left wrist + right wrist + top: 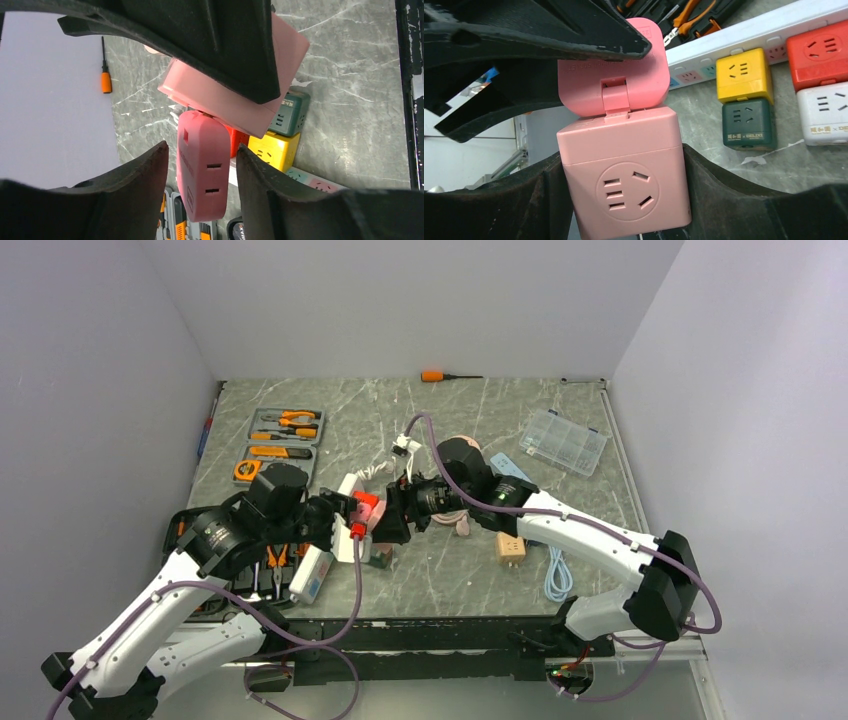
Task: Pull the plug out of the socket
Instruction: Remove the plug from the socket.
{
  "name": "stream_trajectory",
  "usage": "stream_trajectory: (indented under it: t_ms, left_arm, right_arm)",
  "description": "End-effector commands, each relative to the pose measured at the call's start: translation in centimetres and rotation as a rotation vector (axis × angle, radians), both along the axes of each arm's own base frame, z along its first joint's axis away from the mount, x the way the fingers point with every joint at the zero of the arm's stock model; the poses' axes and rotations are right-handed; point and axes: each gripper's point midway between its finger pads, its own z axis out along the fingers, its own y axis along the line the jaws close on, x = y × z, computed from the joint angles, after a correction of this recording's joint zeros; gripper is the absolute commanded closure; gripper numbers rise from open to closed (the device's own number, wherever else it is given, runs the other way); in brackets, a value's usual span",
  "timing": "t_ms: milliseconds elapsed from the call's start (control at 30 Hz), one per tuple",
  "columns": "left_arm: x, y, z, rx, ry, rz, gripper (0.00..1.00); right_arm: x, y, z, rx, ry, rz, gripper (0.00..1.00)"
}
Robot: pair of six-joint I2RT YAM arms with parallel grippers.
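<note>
Right gripper pinches a pink plastic cube socket block, fingers pressed on both side faces. A flat rounded pink plug adapter sits against the cube's top face, the two touching at a small tab. Left gripper is spread around the adapter; the left wrist view shows slim gaps on each side. Both pink parts are at mid-bench, above the other blocks. Long white rectangular power strip lies diagonally on the bench, just beside the left gripper. Yellow cube touches the strip, dark green cube is against the yellow one, and red cube and white cube are alongside.
</note>
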Motion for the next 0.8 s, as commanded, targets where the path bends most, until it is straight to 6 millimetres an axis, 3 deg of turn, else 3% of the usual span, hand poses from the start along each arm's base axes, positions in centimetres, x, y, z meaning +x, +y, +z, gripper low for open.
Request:
stream_trajectory:
  t_ms: [0,233,433,633,767]
  left_arm:
    - [0.2,-0.1,0.1,-0.007,-0.021,-0.003,0.47]
    - [0.4,-0.2,0.0,-0.032,-0.038,0.003,0.70]
    - [0.3,0.0,-0.4,0.005,-0.059,-0.020,0.99]
    - [0.8,1.6,-1.9,0.067,-0.119,0.008,1.00]
    - [1.1,2.5,-2.3,0.091,-0.152,0.033,1.00]
  right_arm:
    - [-0.6,0.8,4.4,0.140,-0.038,0.053,1.00]
    - [-1.3,0.5,3.6,0.136,-0.015,0.067,1.00]
    - [-1.4,0.9,2.3,0.126,0.029,0.088,1.00]
    - [-1.4,1.6,0.8,0.063,0.097,0.111,1.00]
    - [-1.4,1.7,0.9,0.045,0.109,0.127,1.00]
